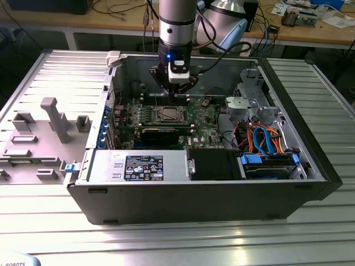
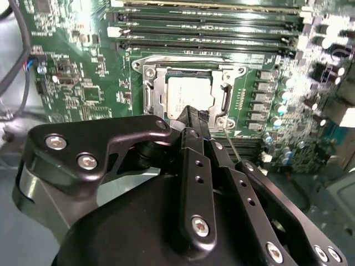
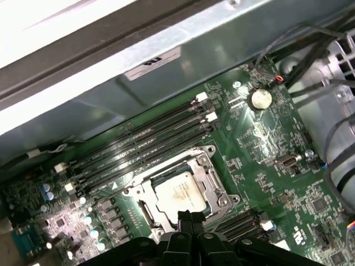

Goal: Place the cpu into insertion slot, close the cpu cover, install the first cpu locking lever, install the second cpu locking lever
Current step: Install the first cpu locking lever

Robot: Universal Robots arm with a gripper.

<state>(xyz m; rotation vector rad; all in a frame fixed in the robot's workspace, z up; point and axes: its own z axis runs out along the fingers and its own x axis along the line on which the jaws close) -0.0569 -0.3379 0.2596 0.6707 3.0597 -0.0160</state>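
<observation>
The cpu, a flat tan-grey square, lies in the insertion slot on the green motherboard. The silver cpu cover lies flat around it, with the chip showing through its window. My gripper hovers just above the socket's edge, its black fingers shut together with nothing between them. In the second wrist view, a thin wire lever rises at a slant beside the fingers.
Long memory slots run beside the socket. A black card, the power supply and a drive bay with blue and orange cables fill the case. A grey fixture stands outside on the exterior view's left.
</observation>
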